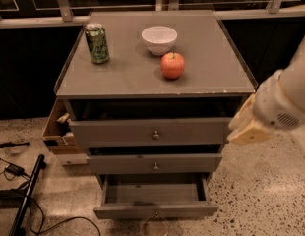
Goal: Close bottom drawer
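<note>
The bottom drawer of the grey cabinet is pulled far out, its inside empty, its flat front low in the camera view with a small knob at centre. The middle drawer and the top drawer above it stand slightly out. My gripper is at the right, beside the cabinet's right edge at the height of the top drawer, apart from the bottom drawer. The white arm reaches in from the right edge.
On the cabinet top stand a green can, a white bowl and a red apple. A wooden box sits at the cabinet's left side. Black cables and a pole lie on the speckled floor at left.
</note>
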Motion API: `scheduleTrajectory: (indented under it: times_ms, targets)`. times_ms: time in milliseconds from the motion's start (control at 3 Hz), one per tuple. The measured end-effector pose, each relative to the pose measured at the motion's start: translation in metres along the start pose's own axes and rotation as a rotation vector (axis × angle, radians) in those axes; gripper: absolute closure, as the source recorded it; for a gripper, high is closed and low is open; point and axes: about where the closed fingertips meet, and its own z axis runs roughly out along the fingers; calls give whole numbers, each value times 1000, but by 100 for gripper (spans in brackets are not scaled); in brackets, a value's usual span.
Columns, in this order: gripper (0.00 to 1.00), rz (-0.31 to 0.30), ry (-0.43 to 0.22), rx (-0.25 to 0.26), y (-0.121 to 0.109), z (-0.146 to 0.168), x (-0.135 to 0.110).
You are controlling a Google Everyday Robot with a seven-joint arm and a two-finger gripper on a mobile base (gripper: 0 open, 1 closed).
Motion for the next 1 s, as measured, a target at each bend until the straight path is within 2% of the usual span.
scheduleTrajectory:
  times_ms: [333, 667, 1000]
  targets:
    - [87, 73, -74, -71, 19, 82, 27]
    - [100, 83, -84, -55, 15, 93, 29]
    - [100, 83, -84, -55, 15, 93, 29]
